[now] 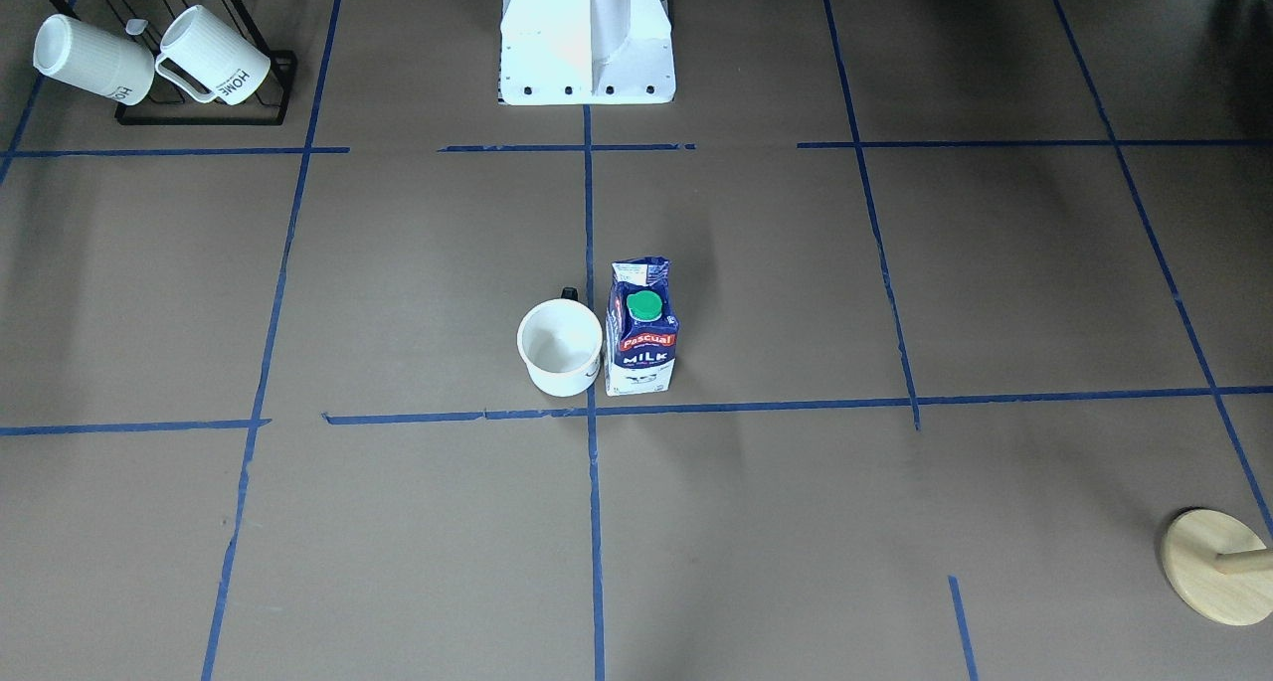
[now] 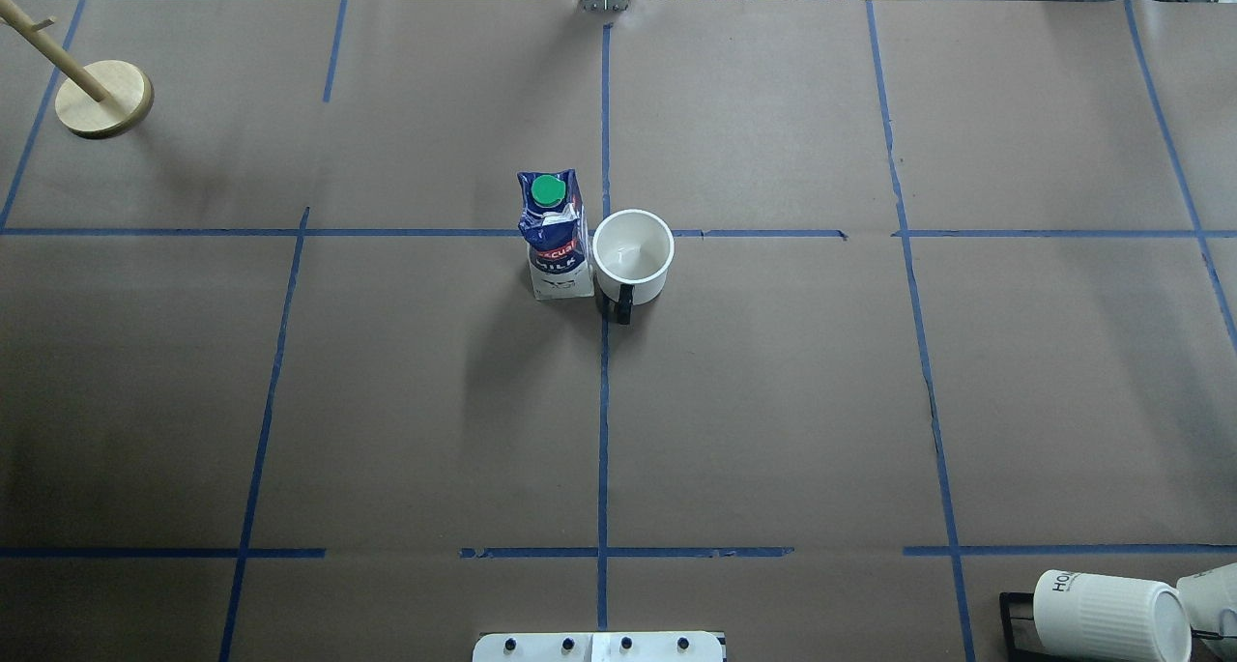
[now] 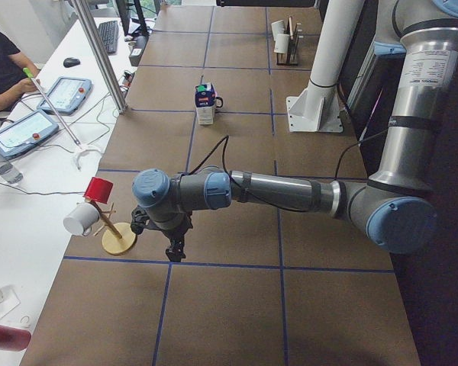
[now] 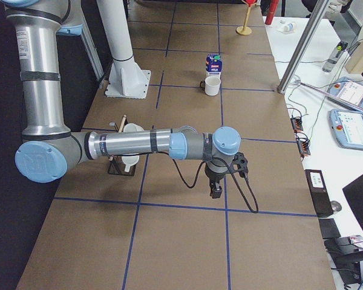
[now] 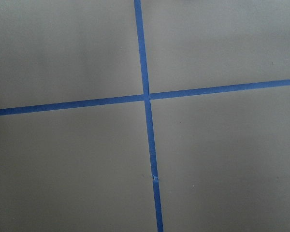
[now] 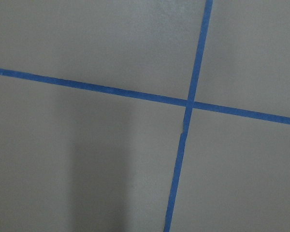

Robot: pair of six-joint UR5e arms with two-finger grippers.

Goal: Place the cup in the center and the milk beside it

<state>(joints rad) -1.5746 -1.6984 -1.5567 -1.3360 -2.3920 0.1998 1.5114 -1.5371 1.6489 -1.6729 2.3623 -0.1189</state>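
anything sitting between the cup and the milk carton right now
Nothing. In the overhead view the cup and the milk stand side by side, so close that no gap shows; whether they touch I cannot tell.

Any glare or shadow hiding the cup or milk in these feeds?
No. Front-facing: cup and milk evenly lit, label sharp; only the base is blown out. Overhead: both clear, faint shadow near them. Right wrist: dim shadow band over the table.

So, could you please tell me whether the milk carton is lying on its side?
No, the milk stands upright on its base, close beside the cup.
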